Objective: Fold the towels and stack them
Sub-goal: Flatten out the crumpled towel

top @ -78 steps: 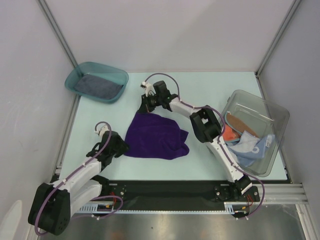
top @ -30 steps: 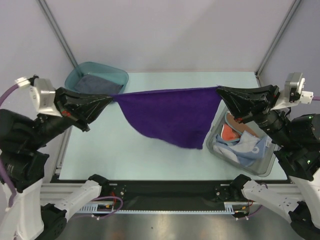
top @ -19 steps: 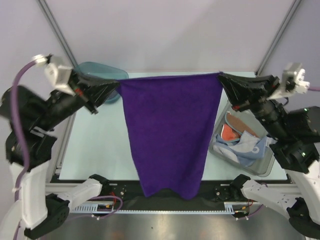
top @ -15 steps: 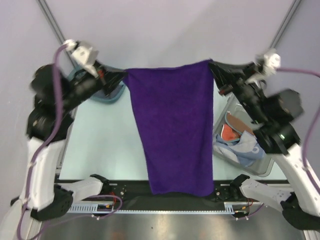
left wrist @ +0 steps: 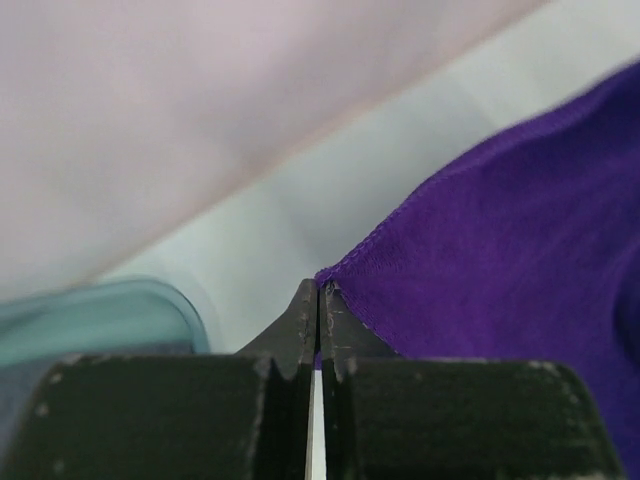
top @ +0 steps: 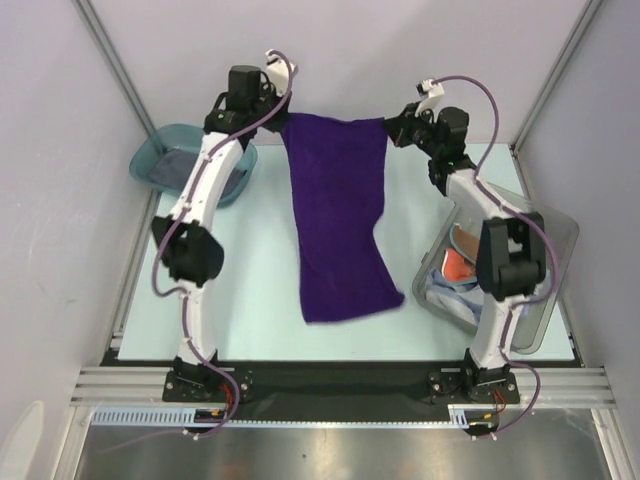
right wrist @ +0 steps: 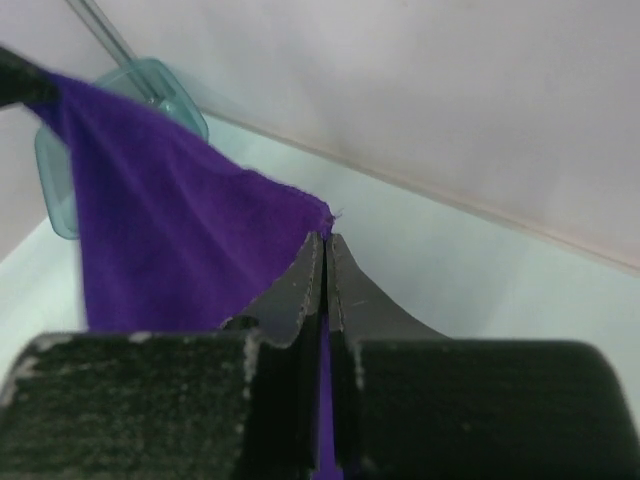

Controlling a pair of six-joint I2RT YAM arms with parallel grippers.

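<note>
Stretched above the pale green table (top: 250,290): a deep purple soft cloth towel (top: 340,230), hung lengthwise by its two far corners, near end low and seemingly on the surface, just beside the clear plastic bin (top: 548,290). Probably light, limp and slightly grippy, sagging wherever unsupported, so best taken at corners or hem. Clamped on the left far corner: the left black two-finger gripper (left wrist: 318,290). Pinched closed on the right far corner: the right black two-finger gripper (right wrist: 326,240).

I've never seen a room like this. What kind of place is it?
Probably a robot lab's test booth: a left arm and right arm bolted at a metal rail, plain white walls around a pale table, and a purple towel held up between them.
</note>
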